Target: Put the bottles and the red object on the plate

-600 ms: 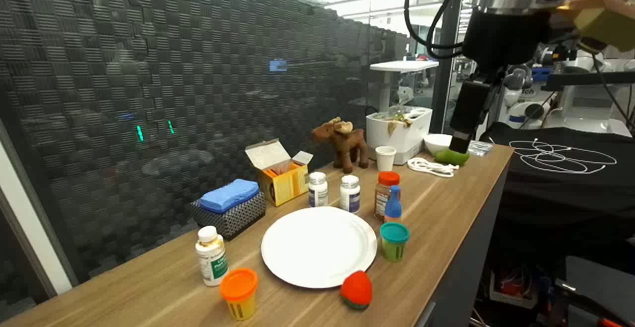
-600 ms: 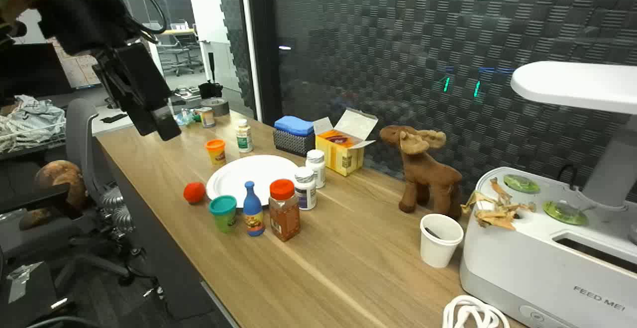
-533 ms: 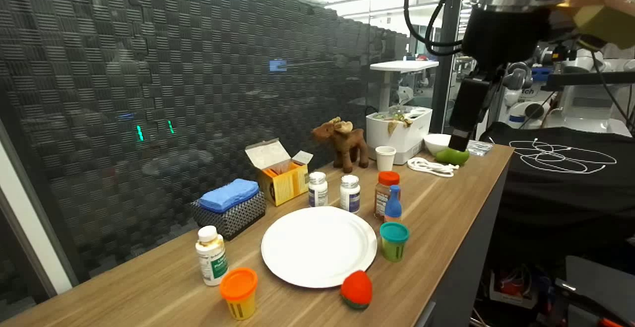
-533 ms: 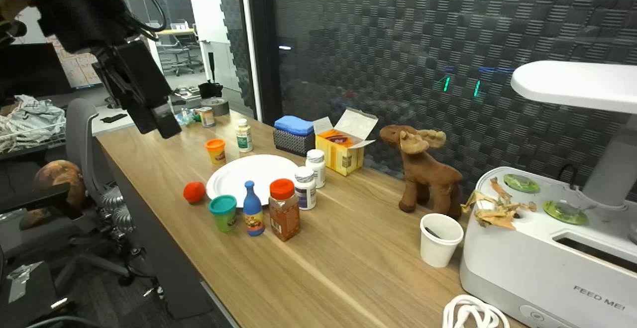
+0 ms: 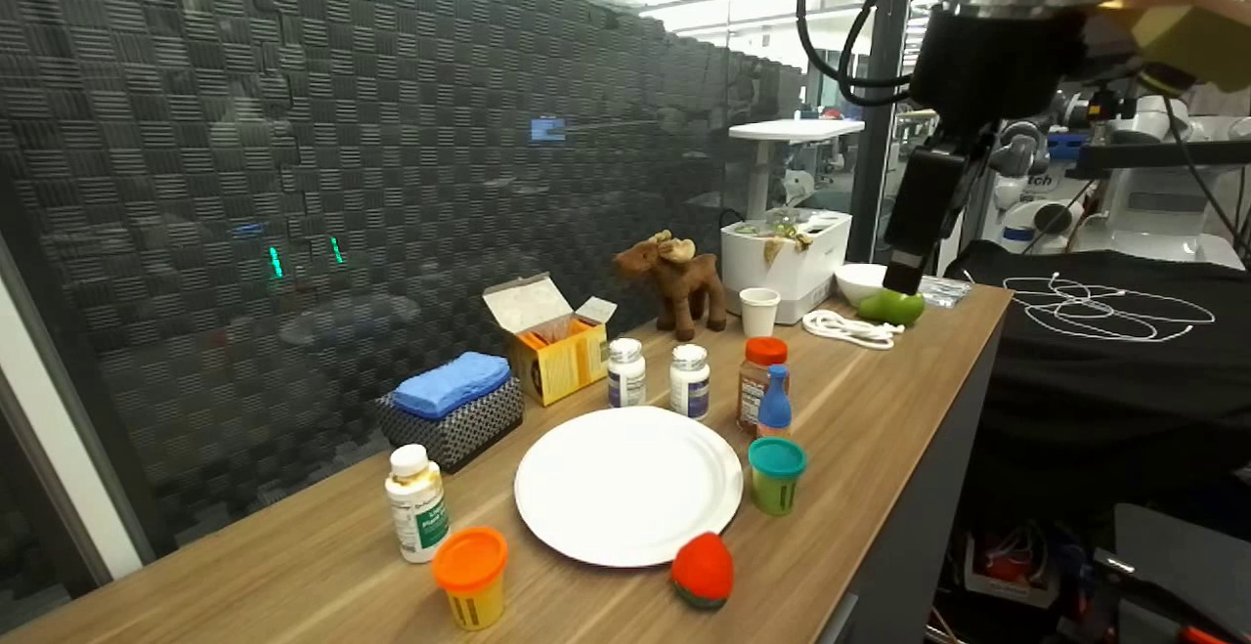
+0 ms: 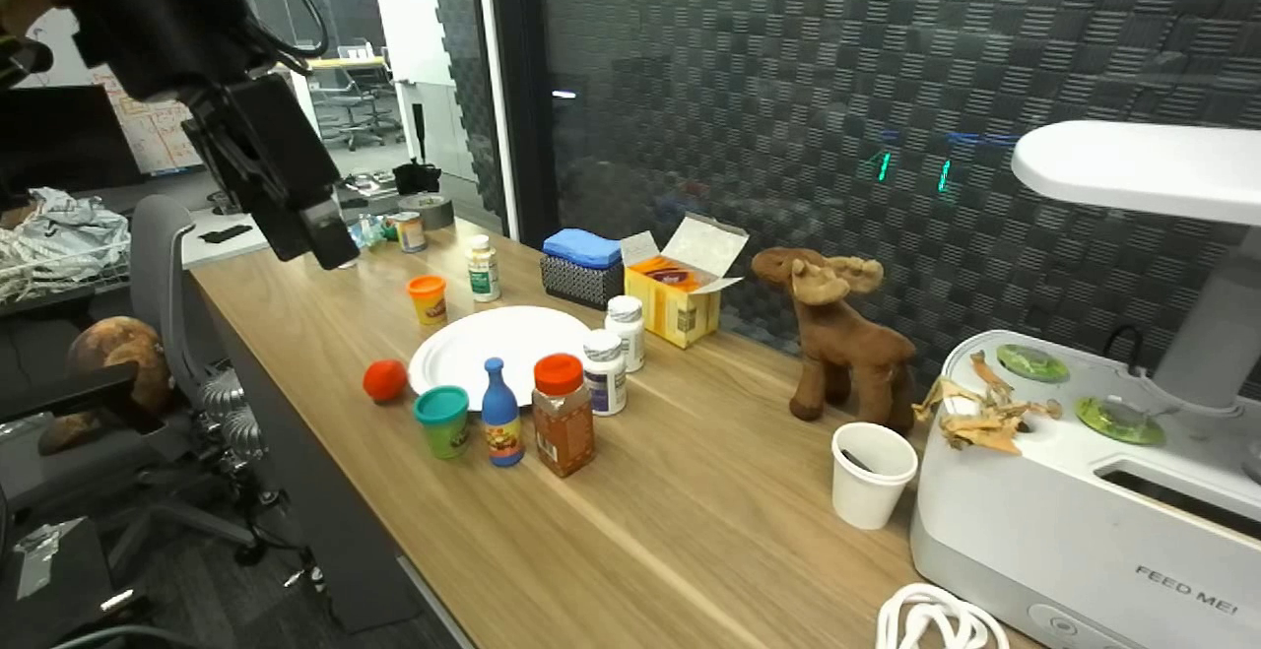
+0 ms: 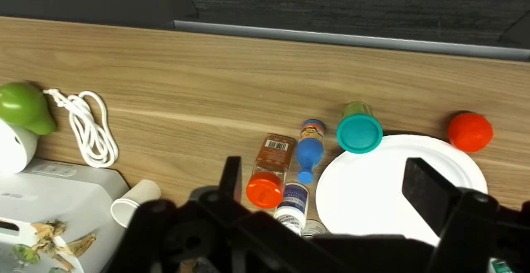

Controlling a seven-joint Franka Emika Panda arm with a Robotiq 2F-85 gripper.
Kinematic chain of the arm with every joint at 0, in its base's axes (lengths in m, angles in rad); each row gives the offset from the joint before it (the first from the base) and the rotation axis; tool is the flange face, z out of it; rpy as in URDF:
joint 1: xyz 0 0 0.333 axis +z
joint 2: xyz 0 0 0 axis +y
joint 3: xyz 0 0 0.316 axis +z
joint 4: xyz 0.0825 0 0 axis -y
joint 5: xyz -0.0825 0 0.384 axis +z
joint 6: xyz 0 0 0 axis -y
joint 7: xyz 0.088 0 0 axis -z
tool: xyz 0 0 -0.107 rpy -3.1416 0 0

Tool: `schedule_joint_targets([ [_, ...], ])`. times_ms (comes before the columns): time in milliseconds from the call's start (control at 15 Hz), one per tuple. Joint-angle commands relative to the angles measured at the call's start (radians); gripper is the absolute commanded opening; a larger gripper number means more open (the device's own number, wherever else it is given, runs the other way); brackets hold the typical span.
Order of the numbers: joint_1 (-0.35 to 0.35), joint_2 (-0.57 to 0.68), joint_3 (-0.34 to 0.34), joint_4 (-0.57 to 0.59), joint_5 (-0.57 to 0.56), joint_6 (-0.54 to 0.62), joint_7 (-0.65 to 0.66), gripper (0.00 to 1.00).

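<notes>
Yellow tub with orange lid: nearest, upright on the wood-grain counter.
White bottle with green label: upright just behind that tub.
Small plain red roundish lump: on the counter at the rim of the round, flat white plate; touching or not, can't tell.
Free edge of the counter: bare strip of wood runs along it, past lump and plate.
Green tub with teal lid: upright just beside the plate, toward that edge.
Slim blue bottle: upright, close by the clear, red-lidded jar.
White bottle with blue label and its twin: upright past the plate.
Dark patterned wall: tighter room here; yellow cardboard box, then brown plush moose.
Gripper: fingers spread well apart, raised above the bottles.
Far stretch: bare wood from jar to bundled white cord.
</notes>
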Motion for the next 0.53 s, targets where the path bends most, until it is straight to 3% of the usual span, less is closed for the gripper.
schedule_joint_targets([
  [0,0.014,0.002,-0.013,0.002,-0.009,-0.005,0.007,1.0],
  [200,0.016,0.016,-0.012,0.011,-0.005,0.002,0.009,1.0],
  [467,0.056,0.176,-0.008,0.107,0.025,0.029,-0.018,1.0],
])
